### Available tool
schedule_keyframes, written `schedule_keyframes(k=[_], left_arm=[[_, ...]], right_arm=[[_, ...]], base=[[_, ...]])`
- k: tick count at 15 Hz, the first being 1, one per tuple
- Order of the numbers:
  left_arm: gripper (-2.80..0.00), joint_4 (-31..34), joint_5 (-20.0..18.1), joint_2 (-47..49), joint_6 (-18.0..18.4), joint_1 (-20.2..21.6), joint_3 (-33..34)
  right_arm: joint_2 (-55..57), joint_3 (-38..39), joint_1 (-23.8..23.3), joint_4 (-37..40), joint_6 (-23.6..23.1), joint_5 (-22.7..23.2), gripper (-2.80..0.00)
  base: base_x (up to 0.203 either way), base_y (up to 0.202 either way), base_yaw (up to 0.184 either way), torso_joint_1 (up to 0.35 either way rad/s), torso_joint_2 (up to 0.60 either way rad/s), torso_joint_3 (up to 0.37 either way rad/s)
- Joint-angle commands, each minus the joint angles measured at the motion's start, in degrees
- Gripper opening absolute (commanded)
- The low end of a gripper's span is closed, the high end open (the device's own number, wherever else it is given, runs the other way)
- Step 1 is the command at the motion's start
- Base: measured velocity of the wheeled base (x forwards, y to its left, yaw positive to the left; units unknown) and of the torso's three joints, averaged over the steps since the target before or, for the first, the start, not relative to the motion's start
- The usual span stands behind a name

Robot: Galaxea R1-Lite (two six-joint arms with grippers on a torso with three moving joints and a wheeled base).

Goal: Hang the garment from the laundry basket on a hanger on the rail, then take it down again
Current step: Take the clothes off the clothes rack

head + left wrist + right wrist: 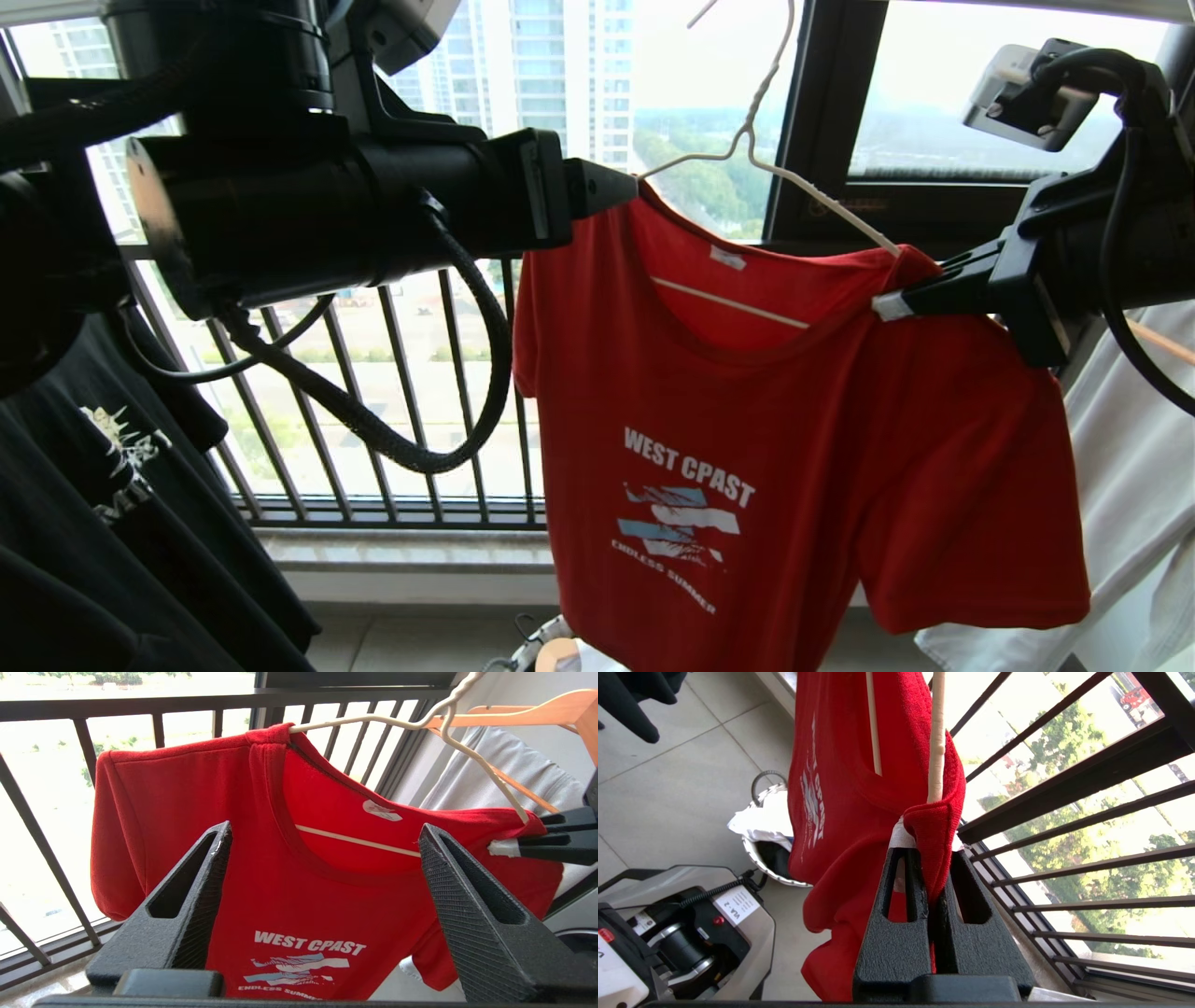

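Red fabric fills the middle of the head view: the garment (784, 448), a T-shirt with white "WEST CPAST" lettering as it reads here, hangs on the hanger (761, 163), whose thin white wire rises to the top edge of the frame, with the hook end cut off there. The lower bar of the hanger shows through the neck opening. At the right of the frame the right gripper (887, 305) has its jaws pressed together on the shirt's shoulder at the end of the hanger, with the red cloth pinched between them; the right wrist view shows this clamp close up, the cloth folded over the wire just above the jaws. At the upper left of the head view the left gripper (616, 187) sits level by the other shoulder of the shirt; in the left wrist view its jaws stand wide apart with nothing between them, and the shirt hangs beyond them, apart from both fingers (187, 896). A black window railing (392, 392) runs behind. A black printed T-shirt (103, 504) hangs at the lower left, and a pale garment (1130, 523) on a wooden hanger (523, 711) at the right. In the lower left of the right wrist view the laundry basket (759, 851) stands on the tiled floor (672, 779), holding white cloth.
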Motion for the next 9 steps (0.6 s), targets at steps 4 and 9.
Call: schedule_keyframes(k=[4, 9], left_arm=[[-2.8, 9.2, -0.1, -6.6, 0.8, -1.4, -1.4], [-2.8, 9.5, -0.1, -7.2, 0.9, -2.8, -1.2]], right_arm=[[0.4, 0.0, -0.1, 0.2, -0.2, 0.1, -2.8], [0.0, 0.1, -0.1, 0.1, -1.1, 0.1, 0.0]], base=[[0.0, 0.0, 0.0, 0.0, 0.0, 0.0], [0.0, 0.0, 0.0, 0.0, 0.0, 0.0]])
